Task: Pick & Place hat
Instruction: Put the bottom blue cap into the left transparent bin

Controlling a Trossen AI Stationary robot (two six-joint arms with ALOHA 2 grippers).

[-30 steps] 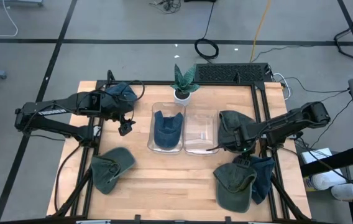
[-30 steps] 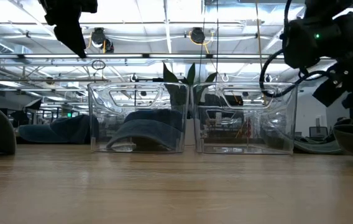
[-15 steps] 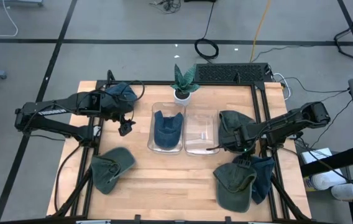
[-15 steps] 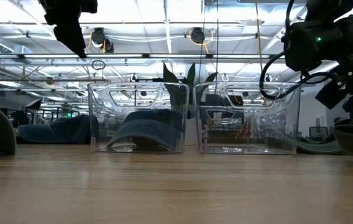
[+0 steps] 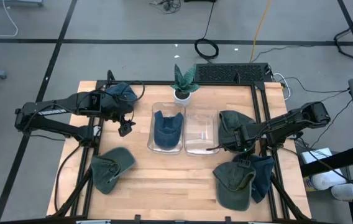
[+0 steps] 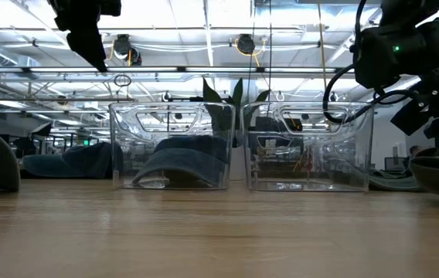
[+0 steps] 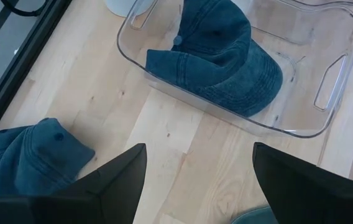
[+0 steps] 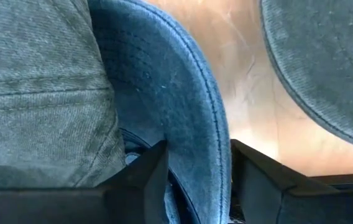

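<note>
Two right fingers tightened around cap brim

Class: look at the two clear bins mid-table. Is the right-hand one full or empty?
Empty. The high view shows only bare plastic in the right bin, while the left bin holds a blue hat.

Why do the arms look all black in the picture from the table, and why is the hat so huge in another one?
Low view: bright ceiling lights behind turn the arms into silhouettes. Right wrist view: the camera sits right against the blue hat's brim, so it fills the picture.
</note>
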